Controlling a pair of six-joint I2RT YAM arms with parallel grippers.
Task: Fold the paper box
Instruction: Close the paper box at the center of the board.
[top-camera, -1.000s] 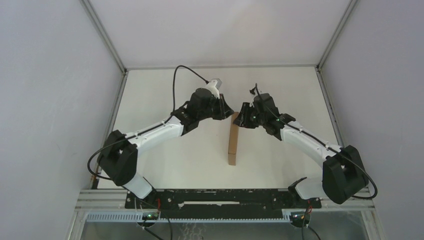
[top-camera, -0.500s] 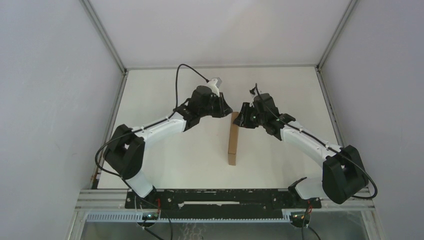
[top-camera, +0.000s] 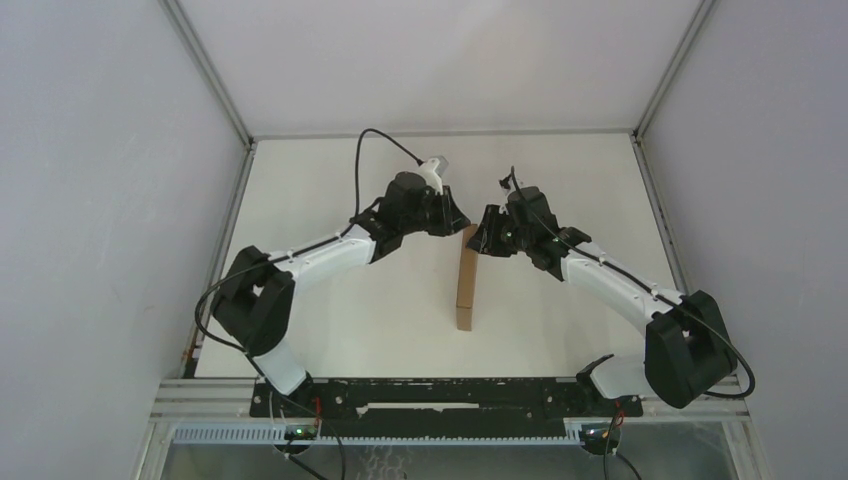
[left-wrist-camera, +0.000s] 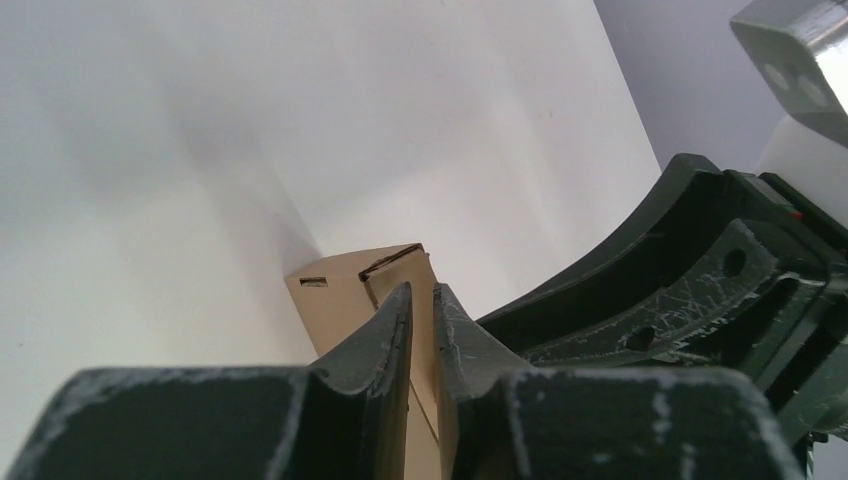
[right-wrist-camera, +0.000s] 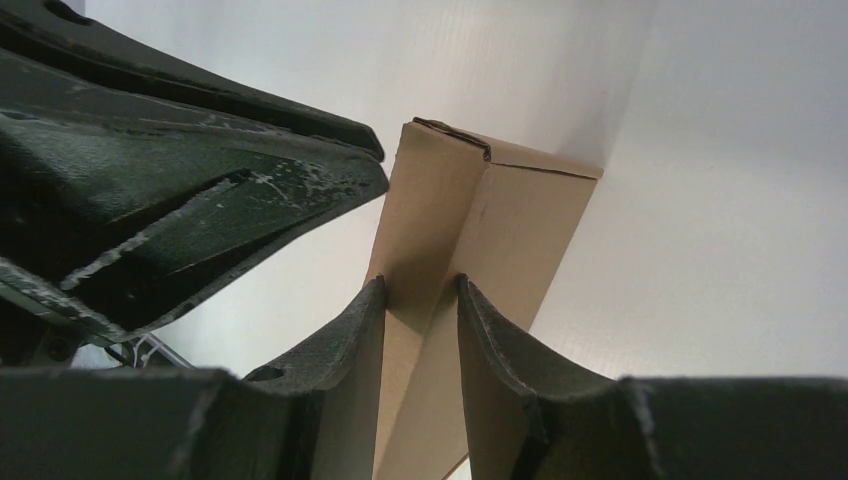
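Left side: the left pincer (left-wrist-camera: 422, 300) is closed to a narrow slit, holding nothing, close to the plain brown cardboard paper box (left-wrist-camera: 335, 290), at the box's far end.

Centre: the paper box stands on its long edge on the white desk (top-camera: 380, 320). It is collapsed to a narrow strip between the two arms and runs from the pincers back toward the bases.

Right side: the right pincer (right-wrist-camera: 420, 290) grips the same far end, with its fingers (right-wrist-camera: 350, 350) set on either side of a creased ridge of cardboard.

Risks, in my judgement:
- Only the right pincer grips the box, at one end, so the near end is unsupported. It may swing or topple if the right arm pulls unevenly.
- Pulling too hard could tear the cardboard.
- The two pincer bodies nearly touch, so a small misalignment could bring them into collision.
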